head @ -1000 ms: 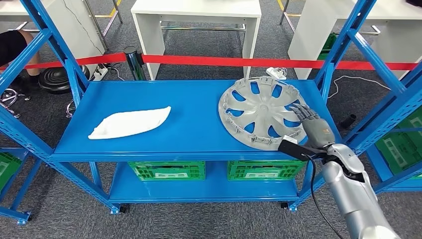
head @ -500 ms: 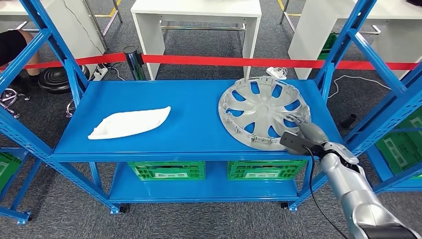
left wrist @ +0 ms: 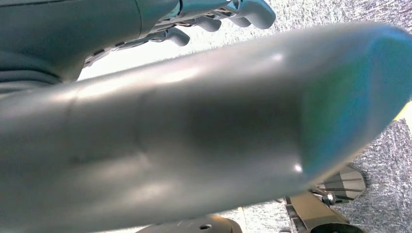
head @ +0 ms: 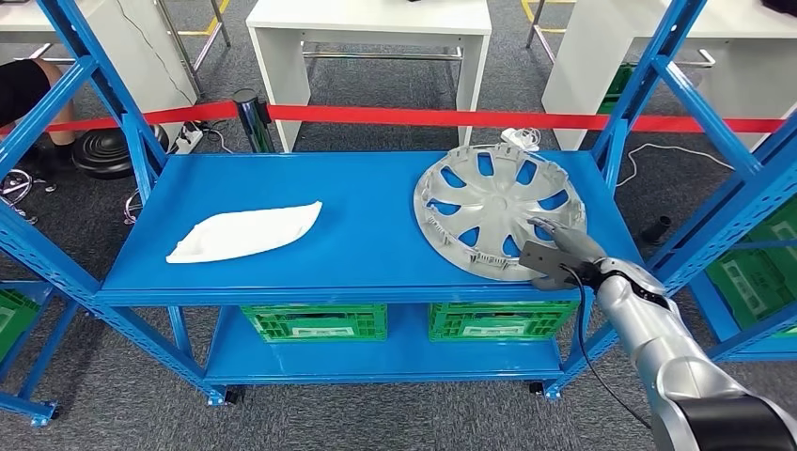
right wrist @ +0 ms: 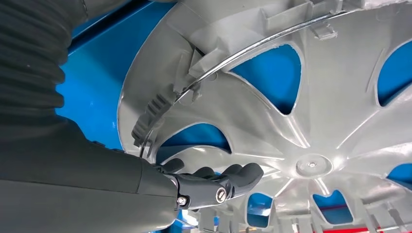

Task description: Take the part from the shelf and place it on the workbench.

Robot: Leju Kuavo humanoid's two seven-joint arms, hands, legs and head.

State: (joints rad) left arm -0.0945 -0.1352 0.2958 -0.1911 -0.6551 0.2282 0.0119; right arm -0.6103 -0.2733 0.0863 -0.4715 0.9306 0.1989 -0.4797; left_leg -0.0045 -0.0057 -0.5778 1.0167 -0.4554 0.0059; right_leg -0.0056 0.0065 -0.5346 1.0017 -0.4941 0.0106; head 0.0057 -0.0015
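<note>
A grey plastic wheel cover (head: 489, 202) lies inner side up on the right half of the blue shelf top (head: 367, 235). My right hand (head: 561, 246) is at its near right rim, with the fingers stretched flat over the rim and resting on the spokes. The right wrist view shows those dark fingers (right wrist: 214, 182) lying together over the wheel cover (right wrist: 311, 121), with nothing closed between them and the thumb. In the left wrist view my left hand (left wrist: 218, 14) hangs over grey carpet, fingers loosely curved, holding nothing.
A white curved plastic part (head: 246, 231) lies on the shelf's left half. Two green crates (head: 315, 321) sit on the lower level. Blue uprights (head: 648, 94) flank the shelf. Behind it run a red barrier tape (head: 423, 116) and white tables (head: 371, 19).
My right hand has dropped from above the wheel cover's right rim, and its fingers now lie flat on the cover. The cover and the white part stay in place.
</note>
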